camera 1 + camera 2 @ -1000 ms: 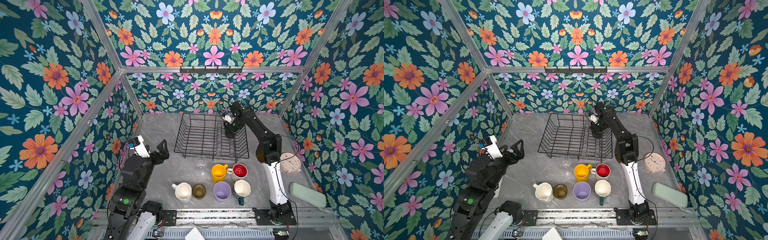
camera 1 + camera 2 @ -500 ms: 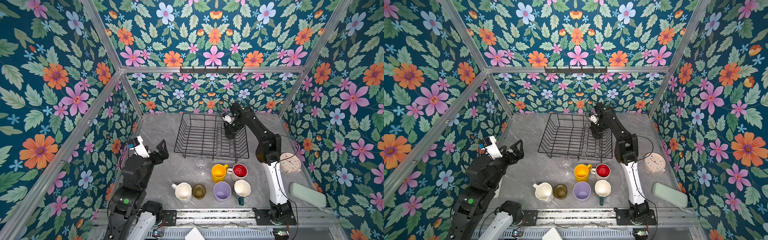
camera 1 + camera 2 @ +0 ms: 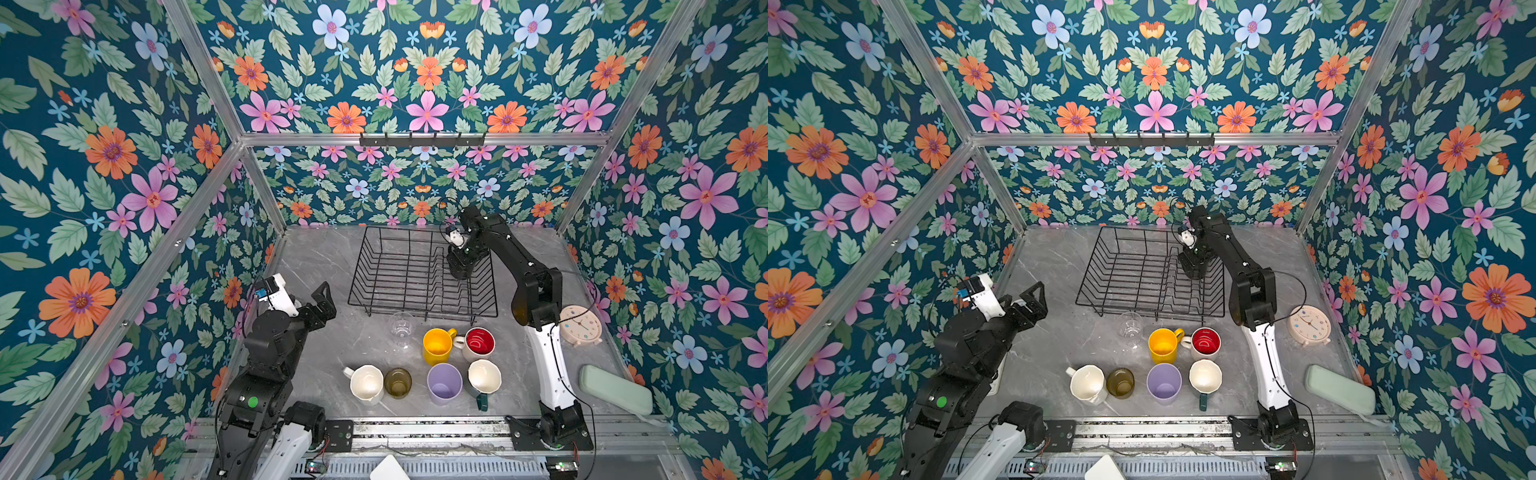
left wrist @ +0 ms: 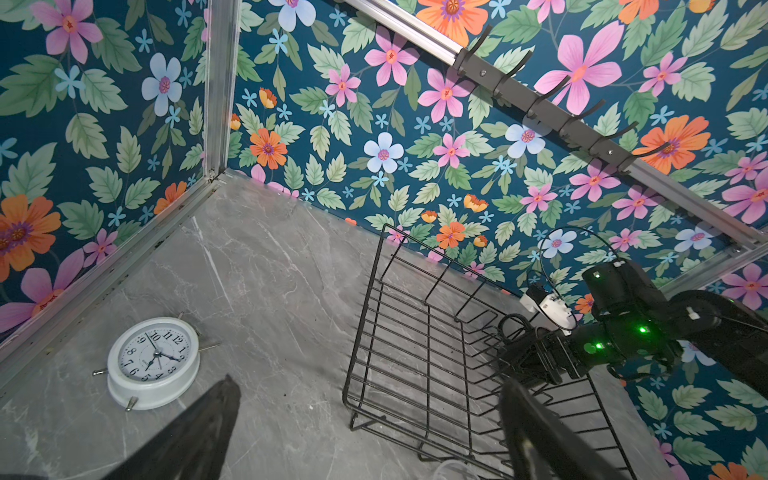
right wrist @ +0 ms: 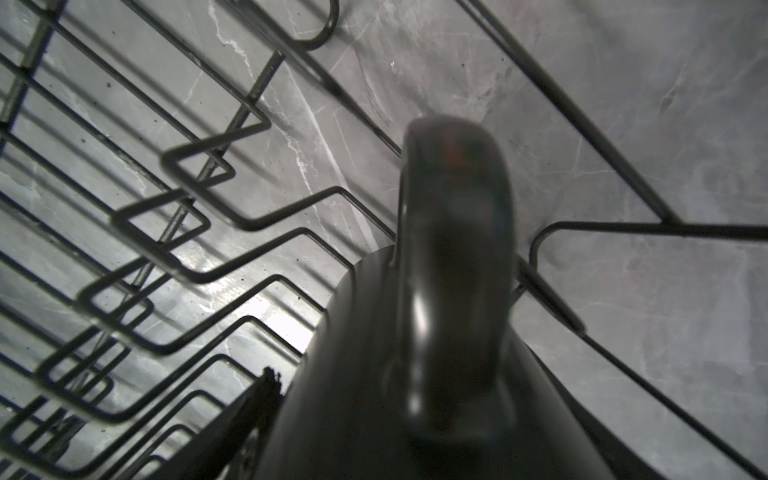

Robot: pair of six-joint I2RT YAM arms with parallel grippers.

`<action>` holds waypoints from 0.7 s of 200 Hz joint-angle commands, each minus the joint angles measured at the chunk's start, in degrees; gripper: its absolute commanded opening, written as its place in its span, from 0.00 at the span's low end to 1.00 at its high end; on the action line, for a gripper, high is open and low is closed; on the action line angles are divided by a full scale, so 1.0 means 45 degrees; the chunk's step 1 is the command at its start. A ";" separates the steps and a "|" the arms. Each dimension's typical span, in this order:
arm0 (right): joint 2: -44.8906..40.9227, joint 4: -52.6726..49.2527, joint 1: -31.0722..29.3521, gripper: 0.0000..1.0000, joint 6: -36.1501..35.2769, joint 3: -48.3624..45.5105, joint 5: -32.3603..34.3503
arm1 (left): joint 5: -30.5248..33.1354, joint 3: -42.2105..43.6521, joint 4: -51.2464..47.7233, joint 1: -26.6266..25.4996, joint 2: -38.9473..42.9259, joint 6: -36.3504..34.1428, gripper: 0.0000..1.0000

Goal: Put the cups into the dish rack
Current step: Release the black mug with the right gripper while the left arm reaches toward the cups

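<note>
In the dish rack point(image 3: 399, 274), right hand point(image 3: 461, 266) unmoved at black mug point(image 5: 453, 249)

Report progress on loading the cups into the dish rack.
Done: nothing clearly released. In hand: the black mug sits inside the dish rack at the right claw; whether it is let go is unclear. Still to load: seven cups on the table: clear glass, yellow mug, red-inside mug, white mug, olive glass, lilac tumbler, teal mug. Left claw open, empty.

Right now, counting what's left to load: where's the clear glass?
In both top views, the clear glass stands just outside the dish rack's front edge, left of the yellow mug.
</note>
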State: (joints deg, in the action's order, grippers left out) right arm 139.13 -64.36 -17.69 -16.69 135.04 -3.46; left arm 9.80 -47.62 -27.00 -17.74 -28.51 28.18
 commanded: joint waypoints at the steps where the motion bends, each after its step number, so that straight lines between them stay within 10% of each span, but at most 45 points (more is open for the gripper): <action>1: -0.0306 -0.0137 -0.0019 0.94 0.0172 0.0011 -0.0148 | 0.0261 -0.0076 0.0015 -0.0004 0.0025 0.0045 1.00; 140: -0.4386 0.1046 -0.0316 0.97 0.2320 -0.2276 0.0201 | 0.0710 -0.0911 -0.2510 -0.0003 -0.0401 0.1418 1.00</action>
State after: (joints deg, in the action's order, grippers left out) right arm 124.66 -63.81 -18.37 -10.63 130.72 -4.34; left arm 12.78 -50.41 -32.67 -17.74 -29.43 31.83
